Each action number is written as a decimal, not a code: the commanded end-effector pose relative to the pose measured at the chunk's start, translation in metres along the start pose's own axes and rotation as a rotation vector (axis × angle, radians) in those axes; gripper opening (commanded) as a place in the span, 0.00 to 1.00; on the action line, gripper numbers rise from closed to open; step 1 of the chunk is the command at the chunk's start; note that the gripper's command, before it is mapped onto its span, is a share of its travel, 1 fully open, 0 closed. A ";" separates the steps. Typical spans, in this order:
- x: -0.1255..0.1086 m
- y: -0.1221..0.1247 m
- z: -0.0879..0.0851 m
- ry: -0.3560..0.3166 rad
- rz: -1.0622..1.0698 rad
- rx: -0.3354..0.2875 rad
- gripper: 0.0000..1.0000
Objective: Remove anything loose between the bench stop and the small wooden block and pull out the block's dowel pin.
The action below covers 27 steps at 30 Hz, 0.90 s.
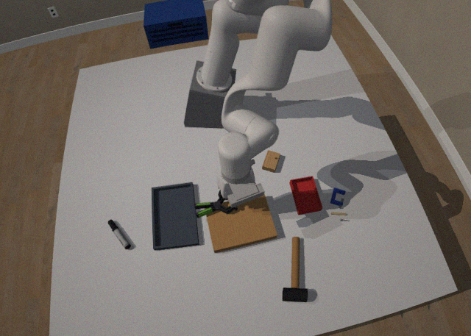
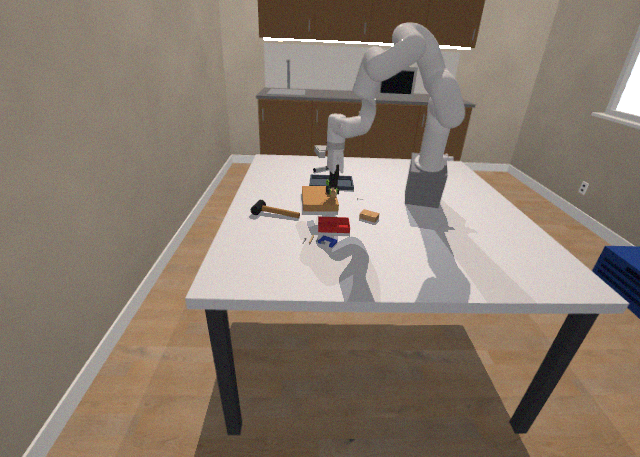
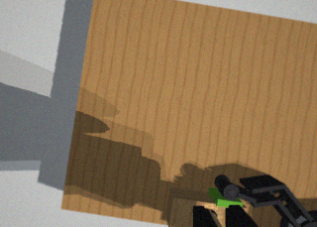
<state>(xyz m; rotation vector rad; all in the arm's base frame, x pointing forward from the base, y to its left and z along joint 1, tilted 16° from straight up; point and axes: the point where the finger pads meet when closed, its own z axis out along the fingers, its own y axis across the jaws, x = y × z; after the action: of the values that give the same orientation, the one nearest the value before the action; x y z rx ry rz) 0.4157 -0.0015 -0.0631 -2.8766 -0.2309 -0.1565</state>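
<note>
My gripper [image 1: 223, 204] [image 2: 332, 181] [image 3: 220, 218] is at the dowel pin of the clamped block, beside the spring clamp [image 1: 204, 209] [image 3: 226, 202], a black clamp with green handles. The clamp sits at the far left corner of the wooden bench board [image 1: 243, 231] [image 2: 313, 200] [image 3: 198, 88]; the green handles stick out toward the tray. A small wooden block [image 1: 271, 160] [image 2: 369, 215] lies on the table behind the board, apart from it. A thin wooden pin [image 1: 338, 213] lies on the table to the right, near a blue C-shaped piece [image 1: 334, 196] [image 2: 326, 240]. My wrist hides the board's far edge.
A grey tray [image 1: 174, 215] lies left of the board, a red box [image 1: 305, 195] [image 2: 333, 226] right of it. A hammer [image 1: 295, 270] [image 2: 273, 210] lies in front. A marker [image 1: 119, 234] lies far left. A small grey bit [image 1: 344, 220] lies by the pin.
</note>
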 end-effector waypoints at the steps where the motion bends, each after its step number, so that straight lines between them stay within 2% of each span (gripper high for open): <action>1: 0.002 0.000 -0.002 0.003 0.032 -0.002 0.00; 12: 0.002 0.000 -0.005 0.003 0.163 -0.001 0.00; 27: 0.002 0.000 -0.029 0.003 0.170 -0.001 0.00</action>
<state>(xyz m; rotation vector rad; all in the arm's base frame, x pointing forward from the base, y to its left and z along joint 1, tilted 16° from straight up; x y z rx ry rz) 0.4141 -0.0068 -0.0437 -2.8786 0.0132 -0.1286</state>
